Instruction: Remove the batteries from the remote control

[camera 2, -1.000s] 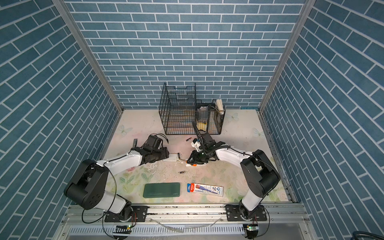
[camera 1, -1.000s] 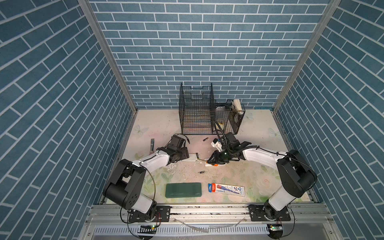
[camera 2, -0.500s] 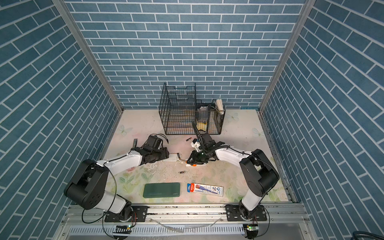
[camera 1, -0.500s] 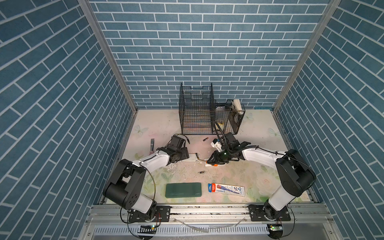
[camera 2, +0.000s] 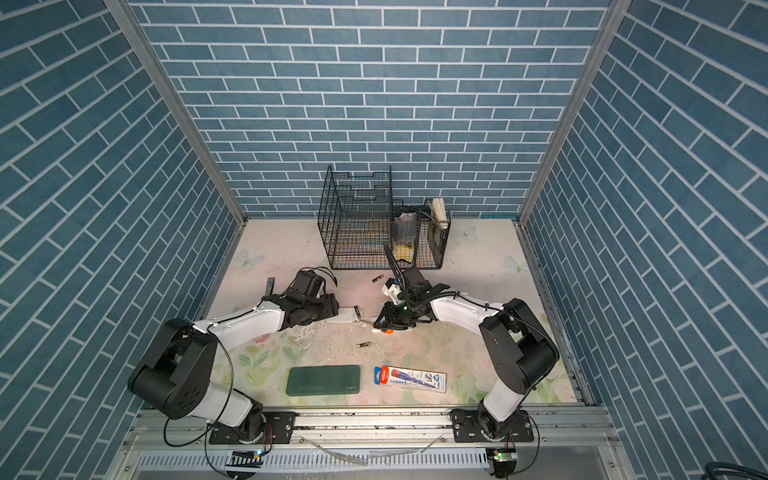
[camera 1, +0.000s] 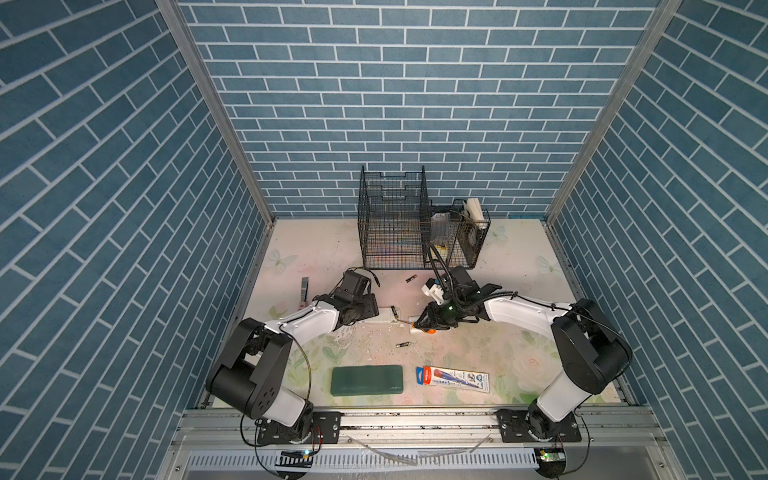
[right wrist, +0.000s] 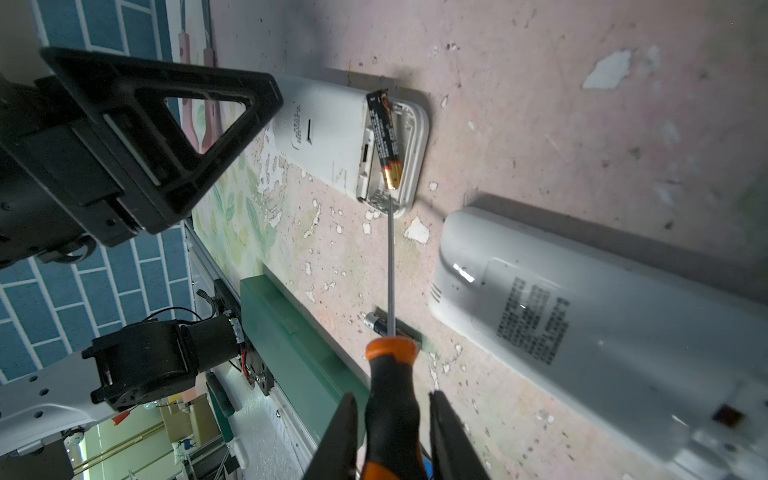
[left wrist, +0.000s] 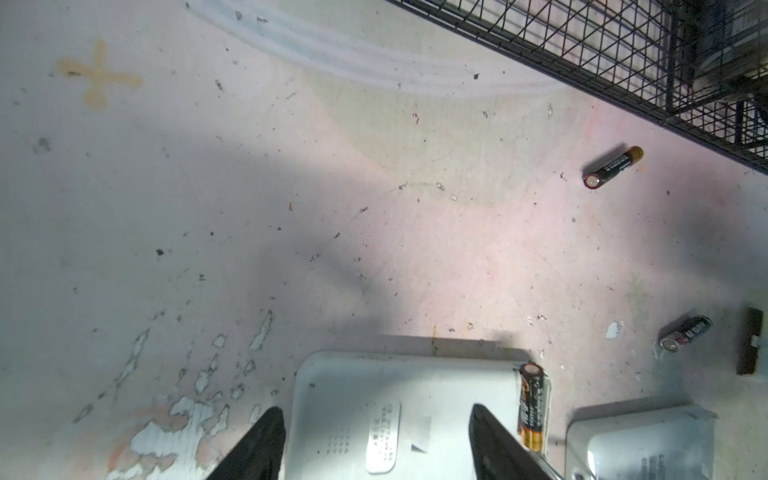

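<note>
The white remote control (left wrist: pixel 399 399) lies face down, and my left gripper (left wrist: pixel 374 411) is part open just over it. Its end compartment (right wrist: pixel 399 145) is uncovered, with one of the batteries (right wrist: pixel 384 139) tilted up in it. My right gripper (right wrist: pixel 392 397) is shut on the orange-and-black screwdriver (right wrist: pixel 388 374), whose tip touches the compartment's end by that battery. Another battery (camera 1: pixel 402 344) lies loose in front of the grippers, and one more (camera 1: pixel 411 278) lies near the wire basket. In both top views the grippers (camera 1: pixel 374 309) (camera 1: pixel 428 322) face each other mid-table.
A second white remote (right wrist: pixel 602 332) lies beside the screwdriver. A green case (camera 1: pixel 367 380) and a printed box (camera 1: pixel 453 378) lie near the front edge. Tall wire basket (camera 1: pixel 395 224) and a smaller one (camera 1: pixel 461 237) stand at the back. A dark strip (left wrist: pixel 750 340) lies nearby.
</note>
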Controlling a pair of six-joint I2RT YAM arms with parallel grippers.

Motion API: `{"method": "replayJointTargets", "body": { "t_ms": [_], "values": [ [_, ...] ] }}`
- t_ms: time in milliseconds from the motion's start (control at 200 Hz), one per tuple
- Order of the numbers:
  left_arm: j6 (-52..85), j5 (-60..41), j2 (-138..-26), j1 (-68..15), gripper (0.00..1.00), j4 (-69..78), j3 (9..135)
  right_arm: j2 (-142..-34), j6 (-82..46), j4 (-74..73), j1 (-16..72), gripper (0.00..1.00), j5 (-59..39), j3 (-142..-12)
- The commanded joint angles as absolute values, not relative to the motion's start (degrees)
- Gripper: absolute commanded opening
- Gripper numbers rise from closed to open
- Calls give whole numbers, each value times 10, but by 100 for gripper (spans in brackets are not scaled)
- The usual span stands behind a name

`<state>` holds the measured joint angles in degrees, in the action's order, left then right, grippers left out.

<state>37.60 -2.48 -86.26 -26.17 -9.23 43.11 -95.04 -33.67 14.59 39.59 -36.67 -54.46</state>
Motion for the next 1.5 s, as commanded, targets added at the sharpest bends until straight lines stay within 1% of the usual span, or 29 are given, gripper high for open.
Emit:
{"method": "replayJointTargets", "body": {
  "t_ms": [0, 340, 755, 1010, 1135, 1330, 1495],
  "values": [
    [373, -23, -867, -264, 71, -92, 421, -934, -346, 151, 400, 0, -363, -529],
    [371, -21, -870, -264, 72, -94, 422, -956, -347, 143, 400, 0, -358, -547],
    [370, -25, -882, -264, 71, -87, 420, -1003, -336, 152, 391, 0, -364, -641],
    [371, -26, -878, -264, 71, -87, 418, -1017, -328, 165, 383, 0, -361, -674],
    [370, -25, -870, -264, 71, -88, 416, -1007, -325, 177, 383, 0, -372, -668],
    [367, -22, -869, -264, 71, -90, 419, -960, -321, 202, 385, 0, -362, -615],
    [369, -24, -871, -264, 71, -86, 422, -955, -324, 201, 392, 0, -355, -592]
  ]
}}
